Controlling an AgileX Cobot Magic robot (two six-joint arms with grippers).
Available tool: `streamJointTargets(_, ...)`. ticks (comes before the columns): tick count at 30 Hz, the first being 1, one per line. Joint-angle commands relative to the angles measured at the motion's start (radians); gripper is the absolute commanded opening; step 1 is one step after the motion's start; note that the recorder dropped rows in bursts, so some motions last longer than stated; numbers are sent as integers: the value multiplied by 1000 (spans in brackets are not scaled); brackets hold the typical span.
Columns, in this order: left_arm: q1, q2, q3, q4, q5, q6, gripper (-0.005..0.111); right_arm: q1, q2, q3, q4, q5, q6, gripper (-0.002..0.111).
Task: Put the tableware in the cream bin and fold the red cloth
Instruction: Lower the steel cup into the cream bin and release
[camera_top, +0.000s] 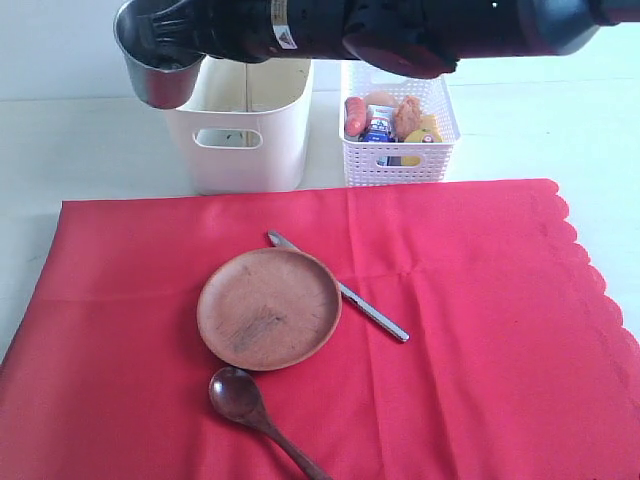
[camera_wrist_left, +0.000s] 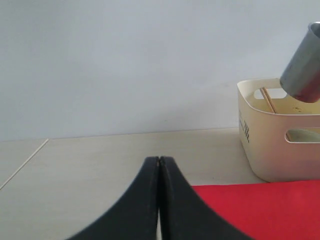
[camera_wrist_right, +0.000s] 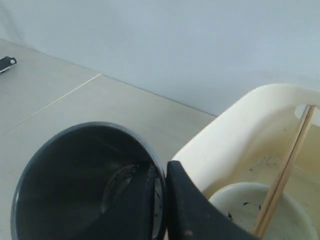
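Cup (camera_top: 155, 80) | rim pinched in right gripper (camera_wrist_right: 161, 172) | raised beside cream bin (camera_top: 240, 140)

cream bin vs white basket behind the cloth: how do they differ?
Walls: the cream bin is solid with an oval cut-out handle; the white basket is open lattice.
Contents: the cream bin holds a white bowl and chopsticks; the white basket holds food, a sausage among it.
Shared: both are open-topped and stand side by side just beyond a straight edge of the red cloth.
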Motion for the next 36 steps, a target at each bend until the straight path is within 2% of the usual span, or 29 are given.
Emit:
streamJointTargets(1,1,-6,0,2,2,-3,0,-38,72,-83,17,-4,-21,0)
streamJointTargets(7,1,-6,0,2,2,-3,0,-93,155,-159,101,5,-14,0)
streamJointTargets(13,1,-6,0,2,2,-3,0,-106,195,-184,143,20,-16,2)
streamJointTargets(16,1,-6,0,2,2,-3,0,-106,197,-184,143,52,-16,16)
streamJointTargets(22,1,-6,0,2,2,-3,0,-106,195,-184,150,68,-16,56)
streamJointTargets(24,1,-6,0,2,2,-3,0,-106,188,-184,158,106,-16,64)
streamJointTargets(26,1,-6,0,2,2,-3,0,-106,173,-184,158,183,-16,66)
streamJointTargets(29,1,-6,0,2,2,-3,0,-106,139,-184,158,330,-41,59)
streamJointTargets(32,1,-6,0,2,2,-3,0,-104,100,-174,191,429,-189,34)
streamJointTargets(33,1,-6,0,2,2,-3,0,-104,81,-161,220,458,-241,21)
streamJointTargets(34,1,-6,0,2,2,-3,0,-102,51,-138,241,488,-288,2)
streamJointTargets(36,1,-6,0,2,2,-3,0,-102,-5,-84,247,510,-324,0)
